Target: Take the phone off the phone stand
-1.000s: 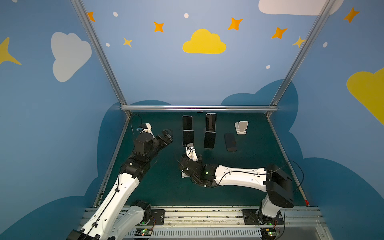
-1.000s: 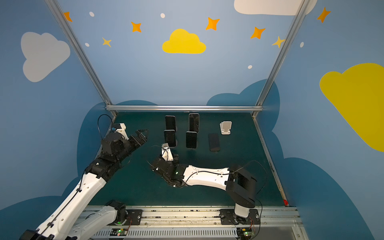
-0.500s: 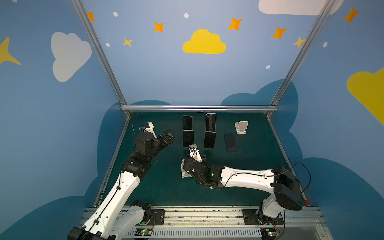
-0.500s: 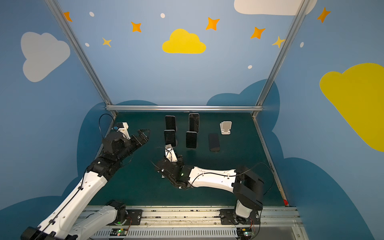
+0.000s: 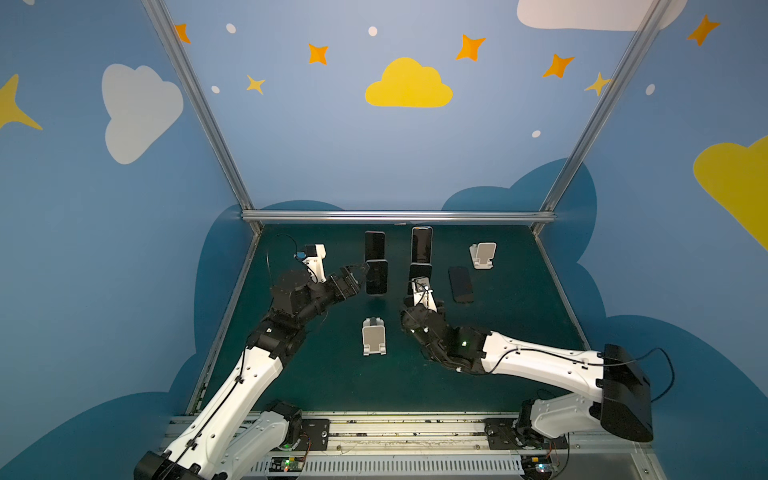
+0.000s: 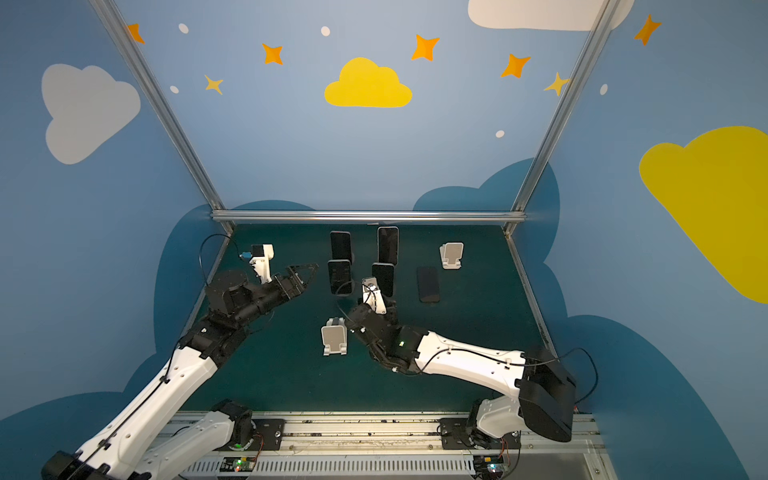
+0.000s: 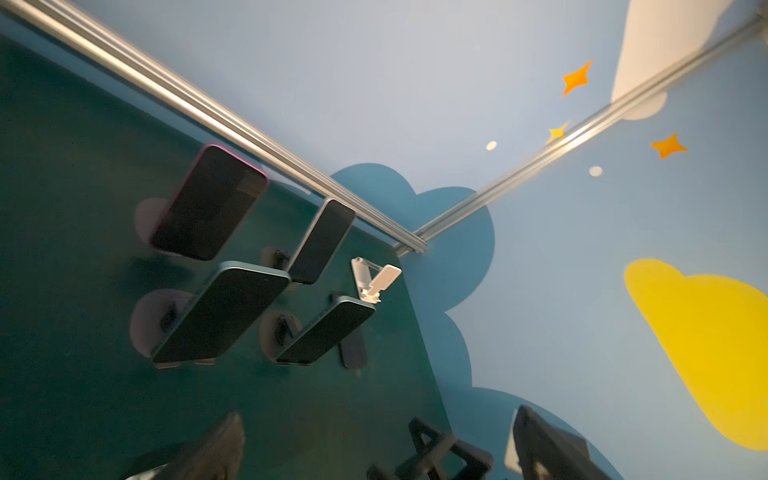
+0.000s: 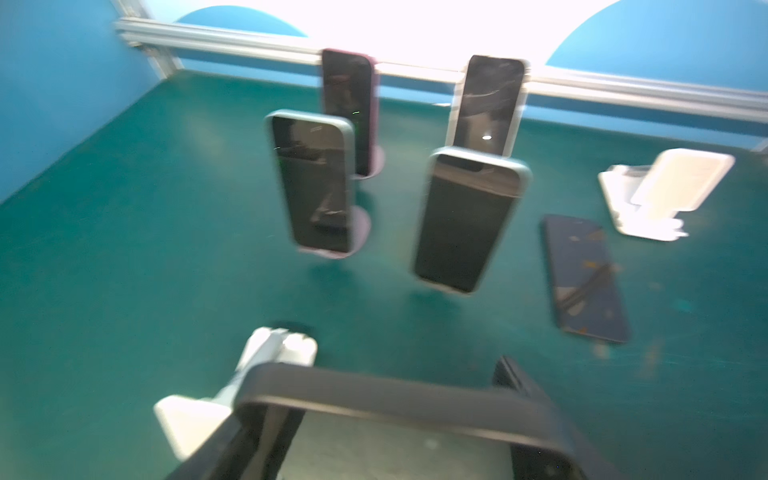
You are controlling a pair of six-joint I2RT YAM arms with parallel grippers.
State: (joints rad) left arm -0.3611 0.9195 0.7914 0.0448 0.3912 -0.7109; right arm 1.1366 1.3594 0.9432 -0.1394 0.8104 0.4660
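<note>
Over the worktop (image 5: 332, 395), the right claw (image 8: 395, 449) clamps the phone (image 8: 374, 399), just beside its empty white stand (image 5: 374, 338).
A careless swing could topple the propped phones (image 5: 376, 276) beyond, or the edge-on grip could slip; left claw (image 6: 307, 277) gapes empty.

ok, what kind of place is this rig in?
Probably a lab test cell: left arm and right arm on a rail, painted cloud walls in a metal frame, phones and stands on a green table.

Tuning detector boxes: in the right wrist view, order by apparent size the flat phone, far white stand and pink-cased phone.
Largest: flat phone, far white stand, about alike.
Smallest: pink-cased phone, partly hidden.
</note>
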